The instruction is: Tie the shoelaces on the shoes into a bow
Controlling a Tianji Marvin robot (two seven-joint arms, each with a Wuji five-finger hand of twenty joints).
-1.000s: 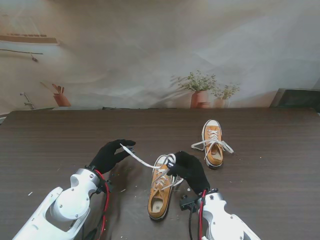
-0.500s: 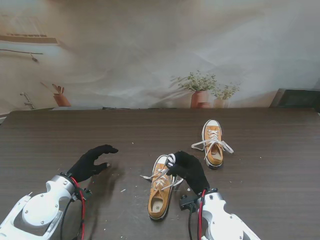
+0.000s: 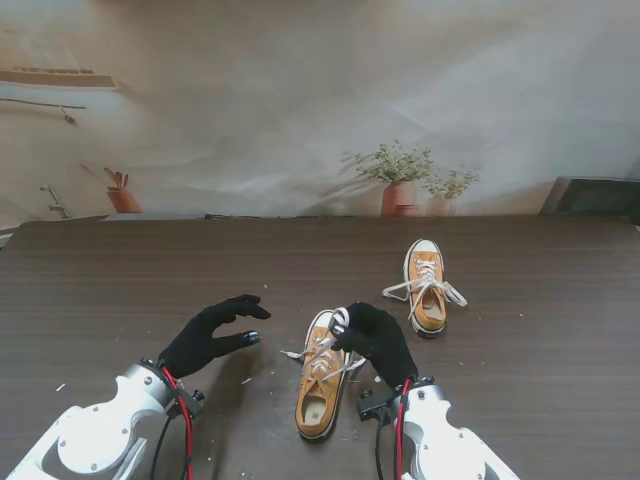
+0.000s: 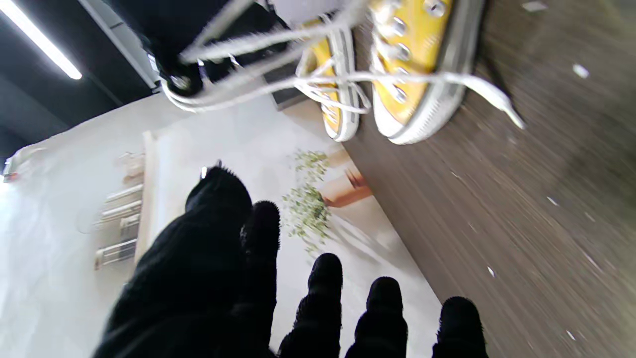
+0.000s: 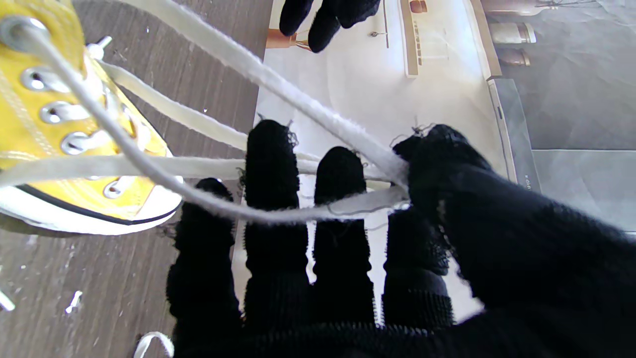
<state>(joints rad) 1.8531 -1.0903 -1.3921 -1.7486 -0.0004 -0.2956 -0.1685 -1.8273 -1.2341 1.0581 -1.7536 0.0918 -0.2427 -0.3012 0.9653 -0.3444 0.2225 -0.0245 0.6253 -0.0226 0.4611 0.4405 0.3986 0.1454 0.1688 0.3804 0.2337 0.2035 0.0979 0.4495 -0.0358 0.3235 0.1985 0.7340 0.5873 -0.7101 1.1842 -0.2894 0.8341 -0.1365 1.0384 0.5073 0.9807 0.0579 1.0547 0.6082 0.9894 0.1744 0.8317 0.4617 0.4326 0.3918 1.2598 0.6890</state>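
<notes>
Progress looks partial. The far shoe (image 3: 427, 285), right of centre in the stand's frame, carries what seems to be a finished bow, its loops splayed on the tabletop (image 3: 120, 270). The near shoe (image 3: 321, 375), at lower centre, is not tied: its laces (image 3: 322, 352) run loose from the eyelets, and one end trails onto the wood toward the left hand (image 3: 212, 333).

The right hand (image 3: 372, 338) sits over the near shoe's toe, thumb and forefinger pinching a lace strand; the right wrist view shows the cord (image 5: 308, 107) pulled taut from the eyelets into that pinch, with more strands crossing the other fingers (image 5: 271, 184).

The left hand is spread and empty, hovering beside the shoe, fingers curved toward it.

Left, by my judgement: take the free end, form the loops, and cinch the knot on the near shoe.
</notes>
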